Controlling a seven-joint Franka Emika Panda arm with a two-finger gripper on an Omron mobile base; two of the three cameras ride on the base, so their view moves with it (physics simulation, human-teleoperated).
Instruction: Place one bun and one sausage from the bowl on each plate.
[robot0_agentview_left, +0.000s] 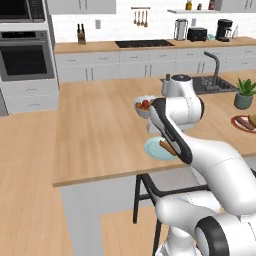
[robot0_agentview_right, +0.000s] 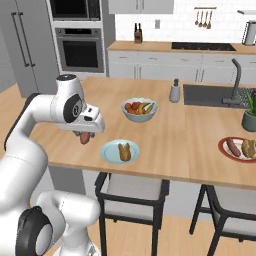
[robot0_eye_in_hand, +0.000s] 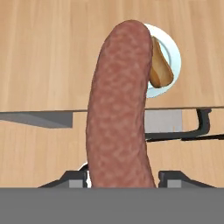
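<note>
My gripper (robot0_eye_in_hand: 120, 177) is shut on a reddish-brown sausage (robot0_eye_in_hand: 120, 109), which stands up between the fingers. In the right base view the gripper (robot0_agentview_right: 85, 134) hangs over the wooden counter with the sausage (robot0_agentview_right: 85, 138), a short way left of the light blue plate (robot0_agentview_right: 110, 150). A golden bun (robot0_agentview_right: 124, 151) lies on that plate, and the hand view has the same bun (robot0_eye_in_hand: 161, 70) on the plate (robot0_eye_in_hand: 173, 48) just behind the sausage. At the far right, the red-rimmed plate (robot0_agentview_right: 223, 150) carries a sausage (robot0_agentview_right: 233, 146) and a bun (robot0_agentview_right: 248, 148). The bowl is out of the hand view.
A pale fruit bowl (robot0_agentview_right: 139, 111) sits behind the blue plate. Farther right on the counter are a soap dispenser (robot0_agentview_right: 174, 91), the sink (robot0_agentview_right: 215, 95) and a potted plant (robot0_agentview_right: 250, 117). Dark-framed stools (robot0_agentview_right: 130, 187) stand under the counter's front edge.
</note>
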